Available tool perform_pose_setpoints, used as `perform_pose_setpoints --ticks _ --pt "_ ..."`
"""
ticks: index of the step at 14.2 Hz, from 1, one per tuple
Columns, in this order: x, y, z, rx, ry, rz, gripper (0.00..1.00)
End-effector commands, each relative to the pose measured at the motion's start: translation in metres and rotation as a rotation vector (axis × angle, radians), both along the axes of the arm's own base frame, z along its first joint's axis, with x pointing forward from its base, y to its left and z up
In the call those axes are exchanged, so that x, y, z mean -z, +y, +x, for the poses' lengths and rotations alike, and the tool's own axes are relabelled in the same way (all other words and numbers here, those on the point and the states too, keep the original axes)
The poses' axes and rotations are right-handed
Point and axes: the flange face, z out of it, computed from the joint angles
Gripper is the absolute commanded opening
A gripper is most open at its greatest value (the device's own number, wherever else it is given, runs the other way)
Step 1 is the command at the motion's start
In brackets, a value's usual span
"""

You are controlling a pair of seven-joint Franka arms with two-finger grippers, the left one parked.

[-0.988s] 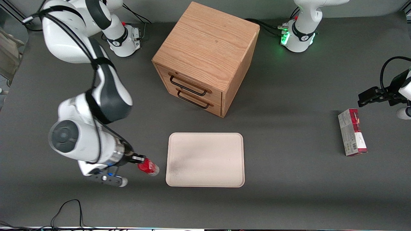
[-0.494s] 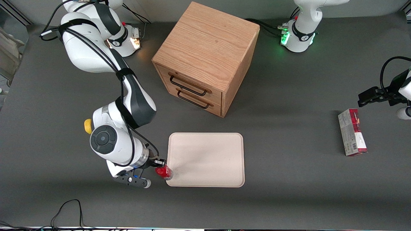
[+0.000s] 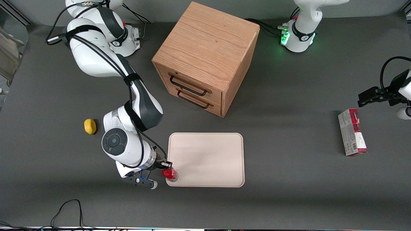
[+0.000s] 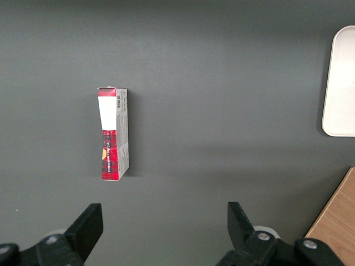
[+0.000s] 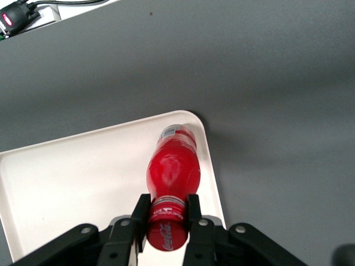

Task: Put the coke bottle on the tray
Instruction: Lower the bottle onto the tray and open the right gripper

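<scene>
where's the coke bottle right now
The coke bottle is held by its neck in the gripper, over the tray corner nearest the front camera, toward the working arm's end.

A red-and-grey carton (image 4: 113, 133) lies flat on the dark grey table (image 4: 222, 83). It has a white end with a barcode and a red plaid part. Well apart from it, two rounded corners of the cream tray (image 4: 339, 83) peek in. A bit of the wooden cabinet (image 4: 335, 219) shows near the tray.
</scene>
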Motion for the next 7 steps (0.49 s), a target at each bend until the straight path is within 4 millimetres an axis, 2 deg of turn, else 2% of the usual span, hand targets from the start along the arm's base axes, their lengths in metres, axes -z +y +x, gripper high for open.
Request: perform_pose_setpoints --ticks 1,7 --pt "-0.0082 0.0073 0.0018 0.029 -0.026 0.011 0.0" --pt "-0.0008 0.0141 -0.0064 0.095 0.03 0.0 0.0"
